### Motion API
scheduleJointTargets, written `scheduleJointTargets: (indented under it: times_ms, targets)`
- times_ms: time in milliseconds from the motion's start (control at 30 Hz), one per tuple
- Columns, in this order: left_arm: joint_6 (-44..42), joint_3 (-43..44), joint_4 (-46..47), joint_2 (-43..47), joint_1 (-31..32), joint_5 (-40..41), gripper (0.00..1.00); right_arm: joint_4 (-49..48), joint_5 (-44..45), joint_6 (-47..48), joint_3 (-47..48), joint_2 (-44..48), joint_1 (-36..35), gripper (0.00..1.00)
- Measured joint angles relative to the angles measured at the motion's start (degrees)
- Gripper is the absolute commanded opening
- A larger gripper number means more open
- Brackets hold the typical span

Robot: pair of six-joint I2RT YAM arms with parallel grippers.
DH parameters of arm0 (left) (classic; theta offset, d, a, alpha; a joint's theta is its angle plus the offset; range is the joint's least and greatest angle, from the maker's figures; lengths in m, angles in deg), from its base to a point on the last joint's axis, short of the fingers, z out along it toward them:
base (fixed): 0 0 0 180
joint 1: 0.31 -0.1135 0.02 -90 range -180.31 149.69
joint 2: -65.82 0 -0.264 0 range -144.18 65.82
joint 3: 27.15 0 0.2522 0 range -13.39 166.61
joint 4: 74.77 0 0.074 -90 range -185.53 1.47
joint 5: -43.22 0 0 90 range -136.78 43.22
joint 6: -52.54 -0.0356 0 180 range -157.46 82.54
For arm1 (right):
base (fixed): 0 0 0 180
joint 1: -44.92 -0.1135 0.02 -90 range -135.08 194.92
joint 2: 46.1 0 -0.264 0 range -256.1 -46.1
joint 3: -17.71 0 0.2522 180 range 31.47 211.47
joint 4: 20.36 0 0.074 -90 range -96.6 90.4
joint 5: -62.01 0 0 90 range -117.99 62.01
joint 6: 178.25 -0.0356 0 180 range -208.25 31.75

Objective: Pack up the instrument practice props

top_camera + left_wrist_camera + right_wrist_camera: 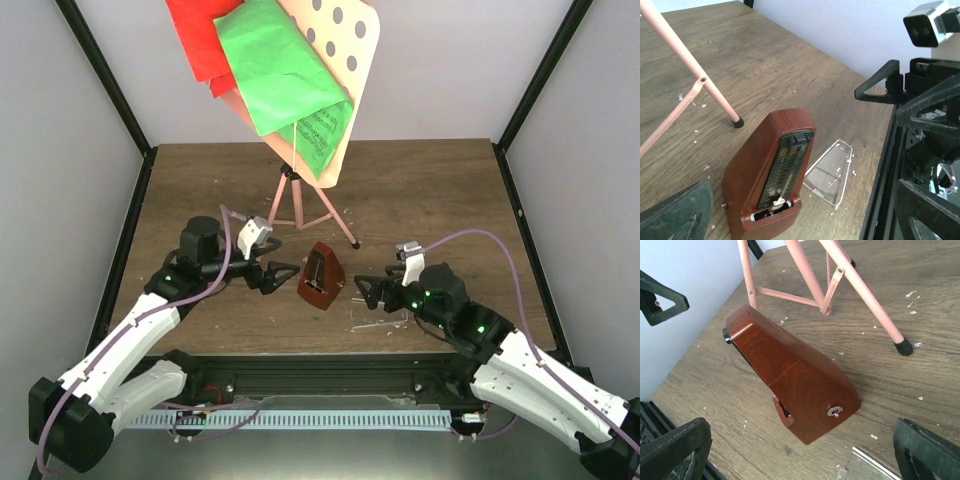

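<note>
Though the frame crops the stand and sheets, the metronome sits on the counter, cover at its 4 o'clock. Left fingers and right fingers, spread and empty, flank it.

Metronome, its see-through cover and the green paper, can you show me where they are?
metronome (747,167), left wrist view, on its brown side panel.
clear cover (830,172), left wrist view, on its flat middle.
green music sheet (275,70), top external view, on its middle.
</note>
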Motion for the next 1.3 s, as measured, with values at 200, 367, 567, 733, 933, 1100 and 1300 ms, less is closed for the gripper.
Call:
scheduleJointTargets:
  times_ms: [200, 367, 567, 733, 933, 1100, 1300]
  targets:
    - [-0.37, -0.57, 1.33, -0.57, 0.68, -0.76, 1.00, 3.19, 1.27, -1.14, 3.69, 0.28, 0.42, 1.00]
    - [-1.77, -3.74, 5.09, -0.26, 2.34, -0.22, 1.00, 6.25, 2.36, -2.67, 5.73, -1.77, 1.95, 1.00]
    - [-3.74, -6.71, 7.45, 1.01, 4.04, 1.27, 1.00, 5.73, 1.55, -2.71, 3.02, -2.25, 5.33, 1.00]
    - [-4.63, -6.64, 10.78, -0.35, 4.57, 2.36, 0.96, 2.12, -1.11, -4.68, -2.23, -5.66, 9.90, 1.00]
    - [-6.43, -3.43, 11.87, -8.76, 4.57, 3.32, 0.89, -4.09, -3.61, -6.54, -5.03, -7.37, 12.70, 1.00]
    - [-7.89, -2.54, 11.85, -13.18, 5.68, 3.41, 0.87, -7.30, -5.40, -6.12, -4.87, -8.98, 13.14, 1.00]
    - [-9.20, -2.32, 11.87, -15.69, 6.62, 3.78, 0.86, -9.97, -7.85, -6.08, -6.80, -7.19, 13.14, 1.00]
